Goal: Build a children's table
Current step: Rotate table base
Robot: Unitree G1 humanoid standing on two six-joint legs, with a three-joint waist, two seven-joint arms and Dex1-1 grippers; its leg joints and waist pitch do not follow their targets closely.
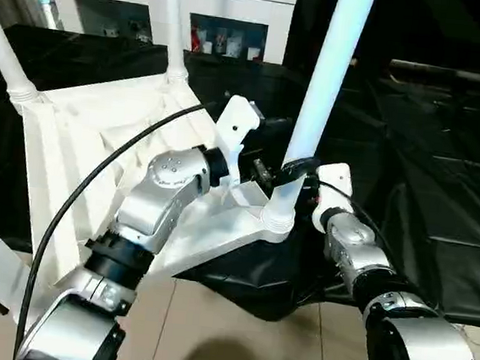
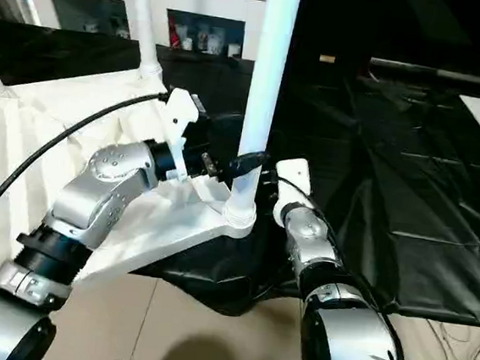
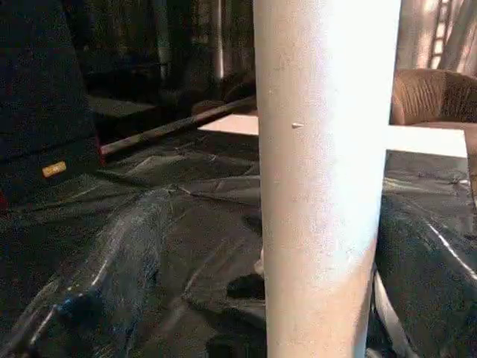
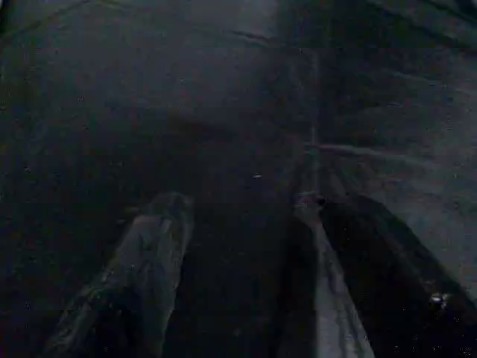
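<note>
The children's table lies upside down, its white ribbed top (image 1: pixel 75 130) resting on the black-sheeted table. Three white legs stand upright in corner sockets: one at the left (image 1: pixel 4 51), one at the back (image 1: pixel 173 29) and the nearest one (image 1: pixel 324 86). My right gripper (image 1: pixel 299 170) is at the base of the nearest leg, just above its socket (image 1: pixel 277 220), with a black finger (image 2: pixel 249 160) of my left gripper lying across the leg's front. In the right wrist view its fingers (image 4: pixel 141 276) stand apart over black sheet. My left gripper (image 1: pixel 262 170) sits close on the leg's other side, and that leg (image 3: pixel 320 179) looms straight ahead in its wrist view.
The black-sheeted table (image 1: pixel 429 164) stretches to the right and back, its near edge hanging over a tiled floor (image 1: pixel 234 333). A white glass-door cabinet (image 1: pixel 154 10) stands behind. A black cable (image 1: pixel 77 198) loops over my left forearm.
</note>
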